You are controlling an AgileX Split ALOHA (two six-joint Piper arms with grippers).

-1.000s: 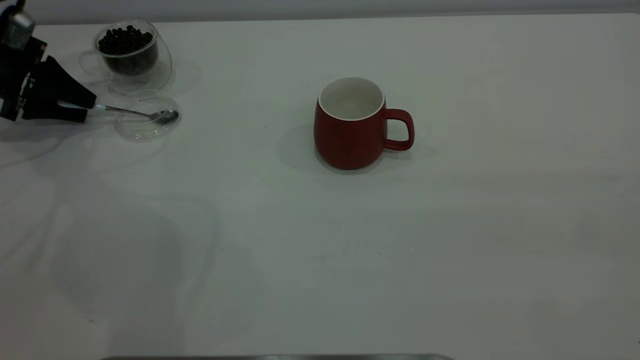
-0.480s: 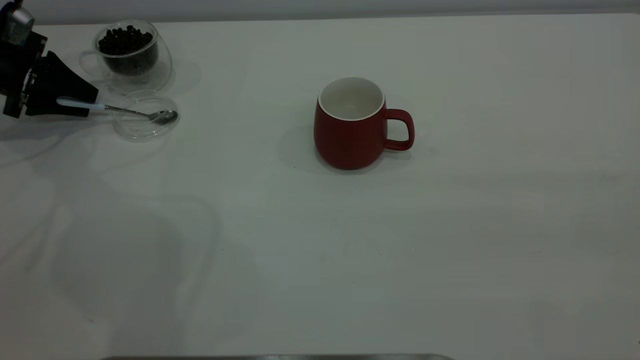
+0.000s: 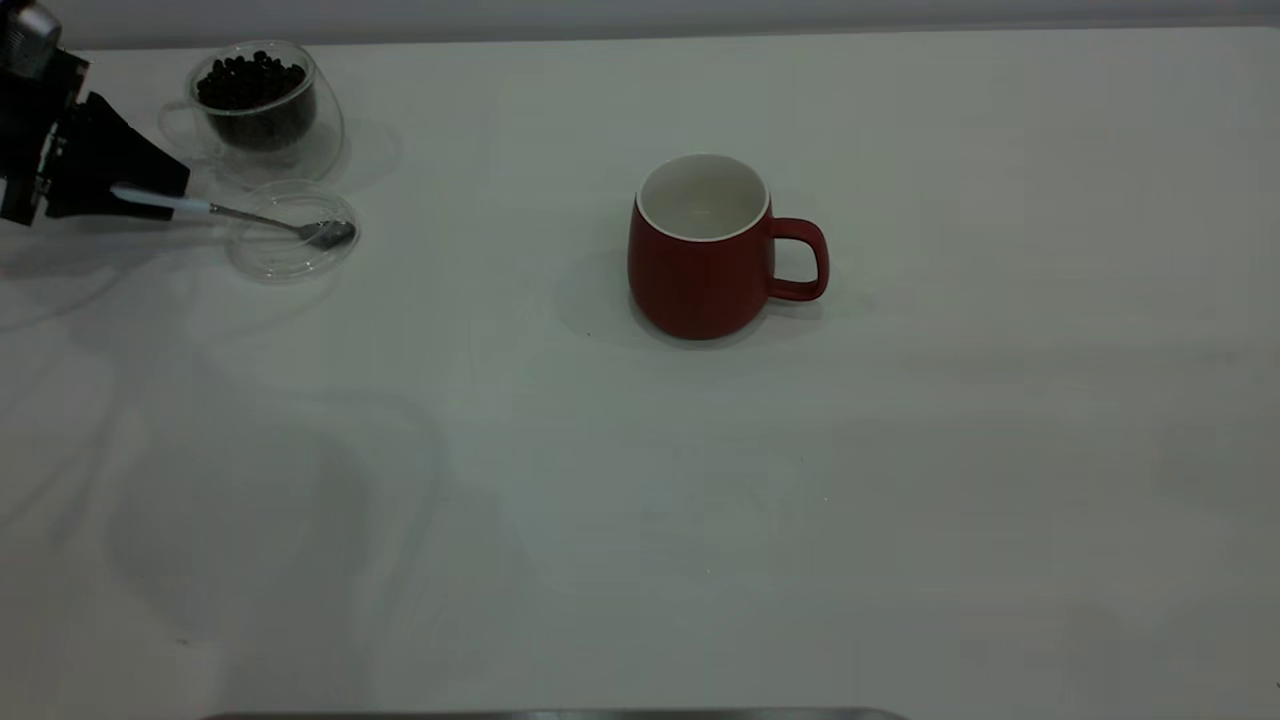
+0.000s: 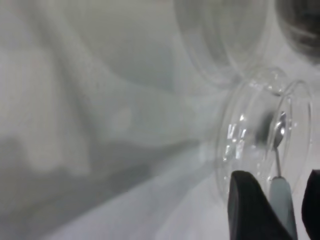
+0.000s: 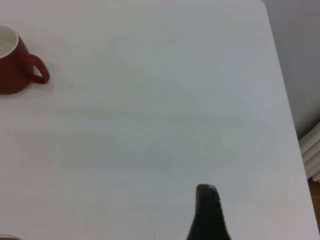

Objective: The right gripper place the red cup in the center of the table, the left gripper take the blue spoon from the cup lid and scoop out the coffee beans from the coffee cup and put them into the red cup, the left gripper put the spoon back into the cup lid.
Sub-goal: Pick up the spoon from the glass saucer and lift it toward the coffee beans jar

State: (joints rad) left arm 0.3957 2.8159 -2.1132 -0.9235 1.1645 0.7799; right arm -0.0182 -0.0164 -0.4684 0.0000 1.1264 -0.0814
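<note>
Blue spoon [image 3: 200,210] handle partly hidden inside left gripper [image 3: 170,200].

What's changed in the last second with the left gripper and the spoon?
The left gripper has closed further around the blue spoon's handle and lifted that end slightly; the bowl still rests in the cup lid. The fingers flank the handle. The red cup, coffee cup and coffee beans haven't moved.

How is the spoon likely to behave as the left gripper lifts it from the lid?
The spoon is probably stiff and light: thin metal neck, small bowl. Held only at its handle end by the left gripper, it may pivot. Its smooth handle could slip.
</note>
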